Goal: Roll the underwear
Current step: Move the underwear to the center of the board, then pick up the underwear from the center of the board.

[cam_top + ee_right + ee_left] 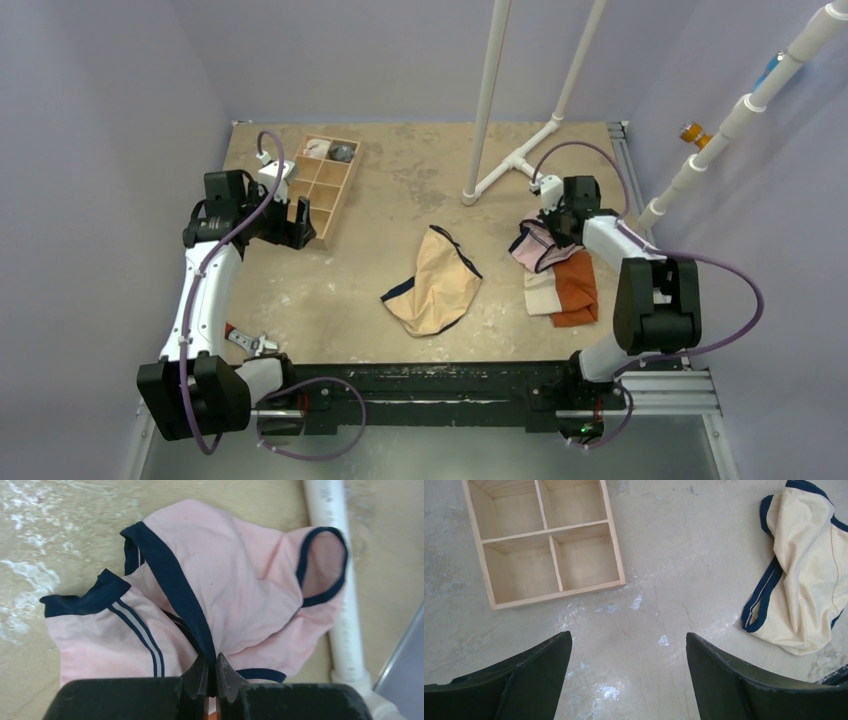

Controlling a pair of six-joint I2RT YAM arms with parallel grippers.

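The underwear (437, 285), tan-beige briefs with navy edging, lies crumpled in the middle of the table; the left wrist view shows it at the right edge (809, 580). Neither gripper touches it. My left gripper (628, 635) hangs open above bare table, left of the underwear and near the wooden box (295, 228). My right gripper (216, 655) is shut on the navy edging of the pink briefs (240, 580), over at the right side of the table (548, 232).
A wooden compartment box (325, 185) stands at the back left, its near cells (549, 540) empty. Orange (578, 285) and cream (543, 295) folded cloths lie beside the pink briefs (533, 250). White pipes (490, 100) stand at the back, one (332, 555) beside the pink briefs.
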